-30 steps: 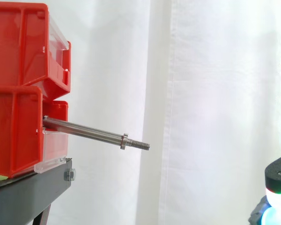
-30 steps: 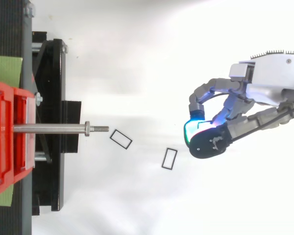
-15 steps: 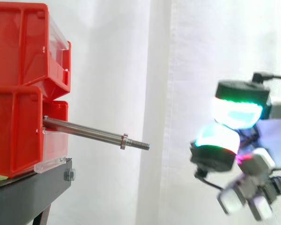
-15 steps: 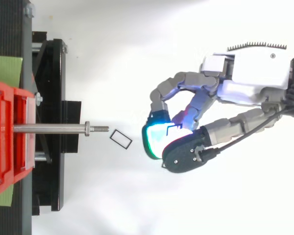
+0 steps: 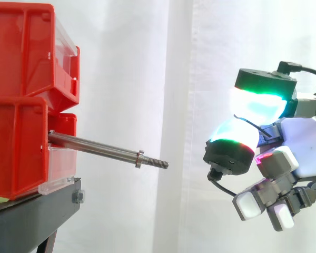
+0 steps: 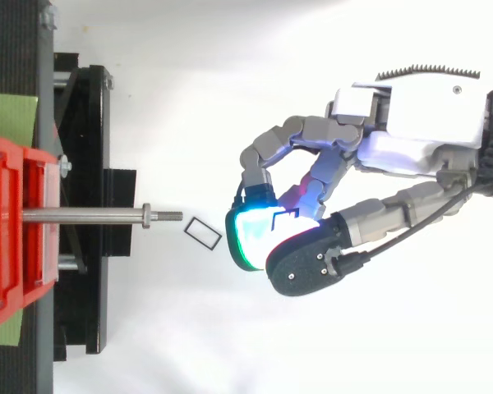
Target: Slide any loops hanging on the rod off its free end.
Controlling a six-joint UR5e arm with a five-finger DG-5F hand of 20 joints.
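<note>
At the left edge I see stacked red plastic bins (image 5: 21, 100) on a black metal stand (image 5: 37, 213). A bare steel rod (image 5: 95, 147) juts rightward from the lower bin, nothing hanging on it. From above, a thin black rectangular loop (image 6: 203, 232) lies on the white surface just past the rod's threaded free end. Further right, clear of the rod, the robot hand (image 6: 411, 139) hovers with curled fingers, its glowing pads (image 5: 255, 108) pinching a second black loop (image 6: 288, 213).

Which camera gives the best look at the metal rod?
The side view: the rod juts from the red bins, sloping down to its threaded tip, nothing hanging on it. The top view shows it from above, hiding that slope.
</note>
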